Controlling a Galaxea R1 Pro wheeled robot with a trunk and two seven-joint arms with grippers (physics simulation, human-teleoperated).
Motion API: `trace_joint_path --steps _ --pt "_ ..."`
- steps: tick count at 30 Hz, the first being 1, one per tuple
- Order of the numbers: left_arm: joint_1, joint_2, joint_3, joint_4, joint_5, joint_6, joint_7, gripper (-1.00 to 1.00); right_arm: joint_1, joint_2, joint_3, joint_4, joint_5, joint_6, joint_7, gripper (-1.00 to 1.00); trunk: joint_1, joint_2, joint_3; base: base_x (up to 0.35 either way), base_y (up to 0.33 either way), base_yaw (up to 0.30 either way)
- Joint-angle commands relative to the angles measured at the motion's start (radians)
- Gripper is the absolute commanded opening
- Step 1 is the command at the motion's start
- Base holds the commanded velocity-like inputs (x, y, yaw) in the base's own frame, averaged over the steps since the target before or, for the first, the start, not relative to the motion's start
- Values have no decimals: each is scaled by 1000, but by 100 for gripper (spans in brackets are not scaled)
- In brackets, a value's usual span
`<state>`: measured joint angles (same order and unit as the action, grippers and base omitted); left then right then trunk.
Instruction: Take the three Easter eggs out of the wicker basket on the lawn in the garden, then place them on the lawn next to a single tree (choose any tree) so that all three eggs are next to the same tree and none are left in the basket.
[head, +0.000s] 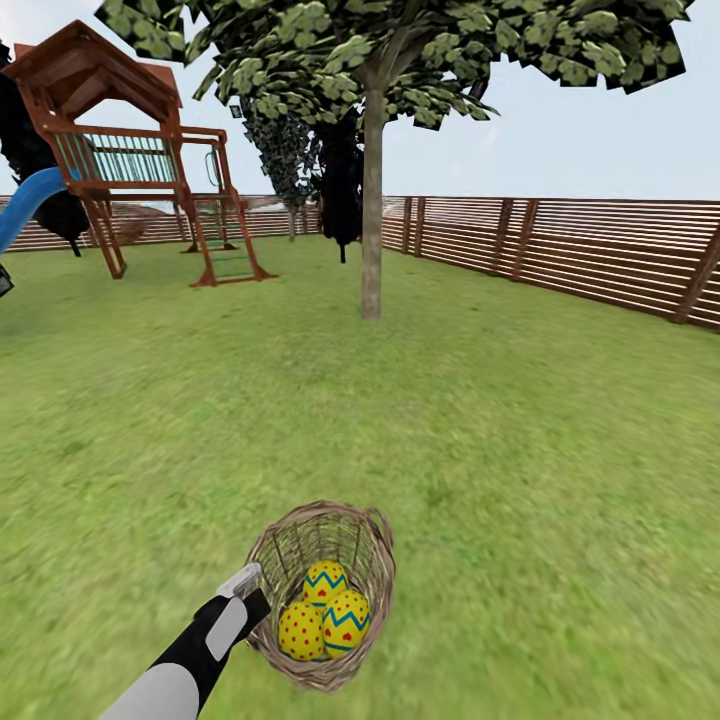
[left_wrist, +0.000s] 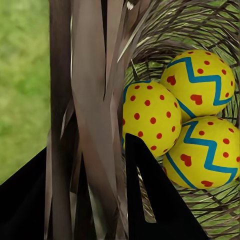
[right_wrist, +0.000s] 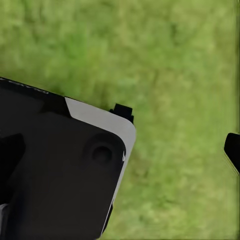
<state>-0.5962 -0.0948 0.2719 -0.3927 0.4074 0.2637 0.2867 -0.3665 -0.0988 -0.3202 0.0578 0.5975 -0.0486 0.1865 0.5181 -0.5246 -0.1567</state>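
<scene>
eggs: three Easter eggs (head: 325, 612) huddle inside wicker basket (head: 368, 560) above lawn (head: 520, 450) | left claw (left_wrist: 92, 175) clamped on basket's rim wall | right claw: open and empty | risk: carrying tilts basket, spilling eggs well short of tree (head: 372, 210)

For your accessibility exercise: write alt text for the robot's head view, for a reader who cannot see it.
A wicker basket holding three Easter eggs is held above the lawn, with the robot's left gripper at its rim. Beyond stand a tree, a wooden play set and a slatted fence.
</scene>
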Motion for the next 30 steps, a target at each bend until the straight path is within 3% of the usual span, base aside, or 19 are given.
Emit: trace_joint_path --steps 1,30 --pt "0 0 1 -3 13 3 6 -100 -2 -1 -8 4 7 -5 1 100 1 -2 -2 342 0 0" --pt "0 -2 1 -3 13 3 6 -100 -2 -3 -8 3 11 -7 -1 100 1 -2 -2 342 0 0"
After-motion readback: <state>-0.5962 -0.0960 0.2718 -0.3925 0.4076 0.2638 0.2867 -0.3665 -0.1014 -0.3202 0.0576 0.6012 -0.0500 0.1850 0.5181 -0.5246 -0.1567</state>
